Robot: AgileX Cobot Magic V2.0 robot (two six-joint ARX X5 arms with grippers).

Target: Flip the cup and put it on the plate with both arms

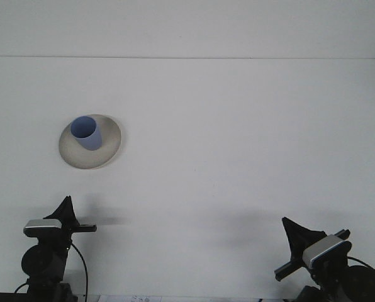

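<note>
Blue cup [87, 132] upright on plate [109, 151], table [238, 138] left; both arms near edge, fingers' state unclear.

White table [238, 157]; on it, left of centre, a pale plate [106, 156] bearing a blue cup [87, 132]

Blue cup [87, 132] apparently upright on plate [109, 151]
</note>
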